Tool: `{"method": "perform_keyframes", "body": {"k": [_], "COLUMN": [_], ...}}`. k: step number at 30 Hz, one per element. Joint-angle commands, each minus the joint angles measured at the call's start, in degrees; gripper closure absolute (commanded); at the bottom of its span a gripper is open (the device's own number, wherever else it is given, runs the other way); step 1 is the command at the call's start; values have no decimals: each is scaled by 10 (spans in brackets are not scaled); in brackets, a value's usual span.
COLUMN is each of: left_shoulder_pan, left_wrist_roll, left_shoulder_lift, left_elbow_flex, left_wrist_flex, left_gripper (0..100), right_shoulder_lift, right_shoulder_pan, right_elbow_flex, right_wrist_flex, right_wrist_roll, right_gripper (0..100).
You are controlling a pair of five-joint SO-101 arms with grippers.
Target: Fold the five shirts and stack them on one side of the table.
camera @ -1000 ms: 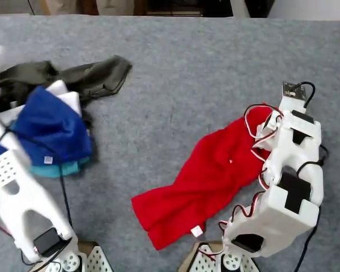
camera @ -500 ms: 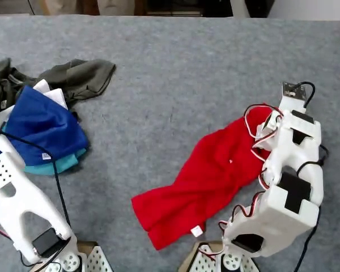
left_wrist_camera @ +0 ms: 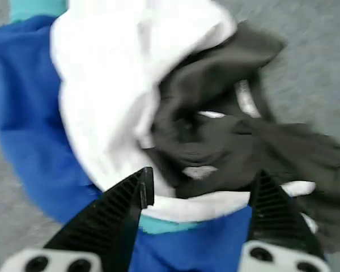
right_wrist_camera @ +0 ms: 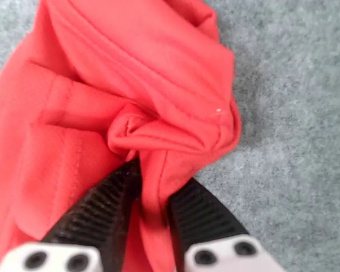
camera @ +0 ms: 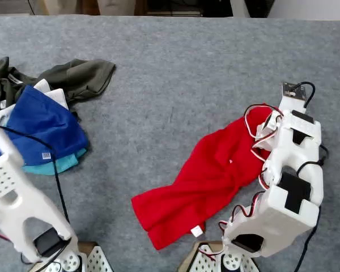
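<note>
Shirts (camera: pixel 45 124) lie piled in front of the open left end effector (left_wrist_camera: pixel 203 182); the right end effector (right_wrist_camera: pixel 153 184) pinches the red shirt (camera: pixel 215 175).

Grey table (camera: pixel 204 62), red shirt (camera: pixel 209 181) crumpled centre-right, heap at left edge w/ olive shirt (camera: pixel 85 76), white shirt (camera: pixel 55 95), teal shirt (camera: pixel 52 167) under blue shirt (camera: pixel 45 127)

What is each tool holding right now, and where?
Right tool pinches a bunched fold of the red fabric shirt; left tool is open, holding nothing.
</note>
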Motion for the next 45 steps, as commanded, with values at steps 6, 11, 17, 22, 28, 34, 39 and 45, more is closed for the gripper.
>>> {"method": "perform_keyframes", "body": {"k": [6, 11, 17, 22, 28, 34, 39, 45], "left_shoulder_pan": [-197, -205, -118, -23, 70, 127, 173, 251], "left_wrist_roll": [-74, -77, 41, 144, 265, 286, 281, 215], "left_shoulder_lift": [-89, -75, 6, 35, 38, 33, 39, 50], "left_elbow_flex": [179, 306, 356, 333, 174, 67, 6, 17], "left_wrist_flex": [7, -3, -138, -232, -234, -202, -137, -127], "left_gripper": [732, 729, 729, 733, 733, 733, 729, 731], "right_shoulder_lift": [-1, -1, -1, -1, -1, -1, -1, -1], "right_shoulder_pan": [-23, -23, -23, -23, -23, -23, -23, -23], "right_elbow_flex": [6, 6, 5, 5, 5, 5, 5, 5], "right_wrist_flex": [-11, -11, -11, -11, -11, -11, -11, -11], "right_wrist_roll": [3, 3, 4, 4, 4, 4, 4, 4], "right_gripper": [991, 991, 991, 991, 991, 991, 991, 991]}}
